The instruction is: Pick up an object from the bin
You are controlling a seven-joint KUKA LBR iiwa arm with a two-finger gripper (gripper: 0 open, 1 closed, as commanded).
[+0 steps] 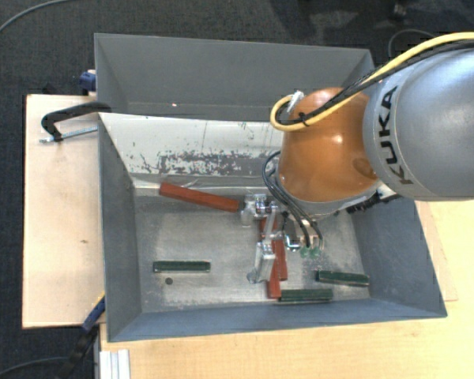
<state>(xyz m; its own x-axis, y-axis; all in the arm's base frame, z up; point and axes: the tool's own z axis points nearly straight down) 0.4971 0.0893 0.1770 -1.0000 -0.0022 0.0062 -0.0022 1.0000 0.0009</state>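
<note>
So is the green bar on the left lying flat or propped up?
Flat: the green bar lies lengthwise on the bin floor, touching no wall or other piece.

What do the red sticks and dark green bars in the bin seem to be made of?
Red stick by the back wall and red stick at the gripper: even matte colour, no glint; probably plastic or painted wood. Dark green bars: flat, dull, straight-edged; likely the same, though the view leaves it open.
</note>
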